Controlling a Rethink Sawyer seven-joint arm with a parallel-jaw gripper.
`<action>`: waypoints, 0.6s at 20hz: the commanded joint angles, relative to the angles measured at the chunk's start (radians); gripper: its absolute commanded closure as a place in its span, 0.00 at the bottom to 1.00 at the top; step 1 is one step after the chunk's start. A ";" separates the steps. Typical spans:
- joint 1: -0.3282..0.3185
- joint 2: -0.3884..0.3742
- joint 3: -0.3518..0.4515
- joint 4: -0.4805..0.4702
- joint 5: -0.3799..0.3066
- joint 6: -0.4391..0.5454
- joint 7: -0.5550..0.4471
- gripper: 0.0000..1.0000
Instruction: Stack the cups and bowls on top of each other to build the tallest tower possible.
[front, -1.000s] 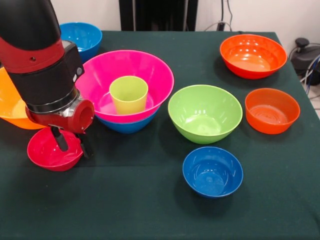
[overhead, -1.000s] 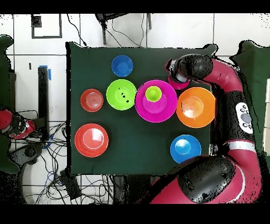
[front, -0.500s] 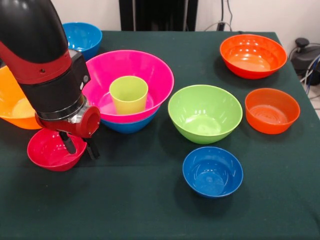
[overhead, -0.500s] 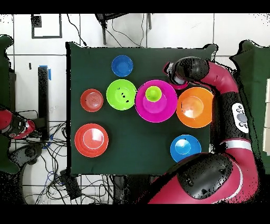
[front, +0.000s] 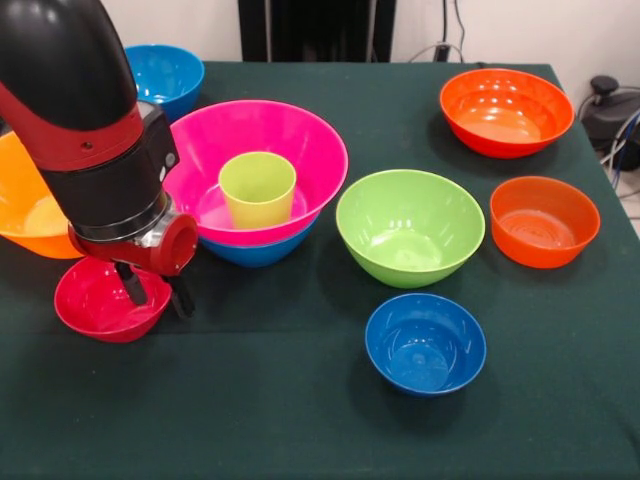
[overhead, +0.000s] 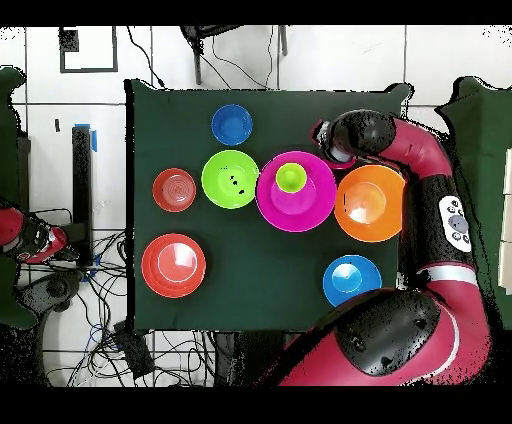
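The tower stands left of centre: a lime-green cup (front: 258, 188) upright in the large pink bowl (front: 290, 130), which sits in a medium blue bowl (front: 255, 250). From above, the cup (overhead: 291, 178) sits in the pink bowl (overhead: 315, 205). A small crimson bowl (front: 95, 305) rests on the cloth at the front left. My gripper (front: 155, 292) is open over its right rim, one finger inside the bowl and one outside. A green bowl (front: 410, 228) and a small blue bowl (front: 425, 343) stand apart to the right.
A large orange bowl (front: 25, 215) sits behind the arm at the left edge. A blue bowl (front: 165, 72) is at the far left. A large red-orange bowl (front: 506, 110) and a medium red-orange bowl (front: 544, 220) stand at the right.
My gripper has shifted a little to the right along the crimson bowl's rim, then eased back slightly. The crimson bowl and the other pieces have not moved.
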 joint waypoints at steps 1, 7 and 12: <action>0.043 -0.009 -0.054 -0.003 -0.112 0.027 -0.206 0.00; 0.054 0.009 -0.086 -0.041 -0.151 0.060 -0.205 0.00; 0.038 -0.004 -0.058 0.010 -0.128 0.038 -0.211 0.00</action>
